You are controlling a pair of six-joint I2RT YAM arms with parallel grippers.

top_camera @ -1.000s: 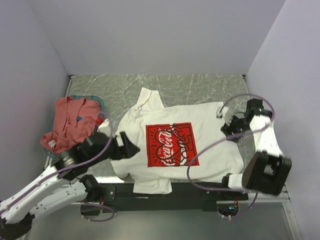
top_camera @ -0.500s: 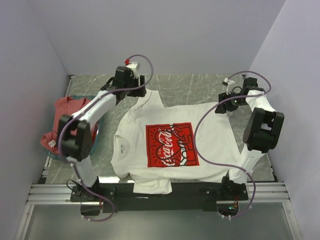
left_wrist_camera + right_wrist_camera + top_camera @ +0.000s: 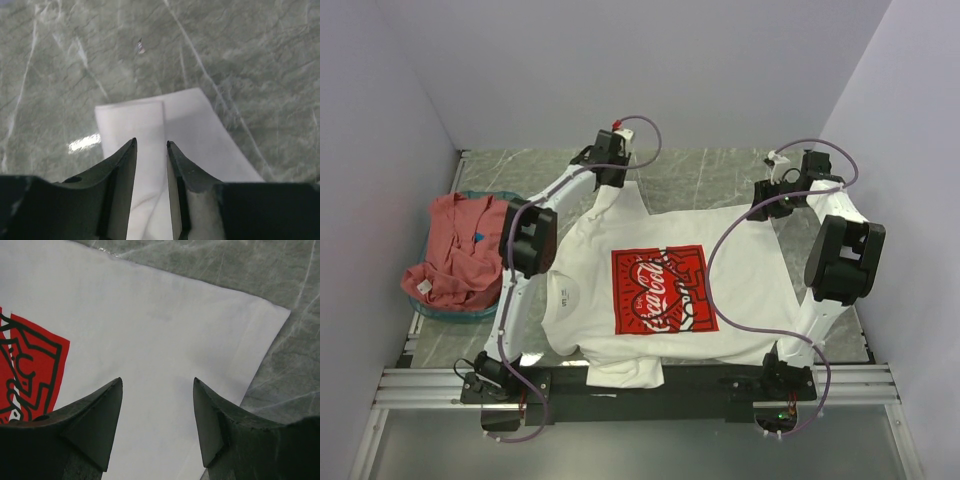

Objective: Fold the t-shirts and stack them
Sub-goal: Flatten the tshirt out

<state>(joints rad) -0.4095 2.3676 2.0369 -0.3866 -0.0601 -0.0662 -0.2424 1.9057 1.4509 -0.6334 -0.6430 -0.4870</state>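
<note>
far left, teal basket (image 3: 470,312) with the salmon-red t-shirt (image 3: 460,255) crumpled in it and spilling over its rim. next, left gripper (image 3: 608,180) at the far side of the marbled table (image 3: 700,175), poised above the far sleeve of the white t-shirt (image 3: 588,262); from the wrist view (image 3: 151,145), fingers (image 3: 120,190) parted only by a narrow gap, not clamped, the sleeve's flat end lying below and beyond them; cannot tell whether touching cloth. in the middle, white t-shirt spread flat, collar to the left, hem to the right, red coca-cola print (image 3: 663,290) facing up, near sleeve at the table's near edge. to the right, right gripper (image 3: 761,210) over the shirt's far hem corner; from its wrist (image 3: 157,382), spread wide, grasping nothing, white cloth (image 3: 160,330) and the corner lying flat beneath
</note>
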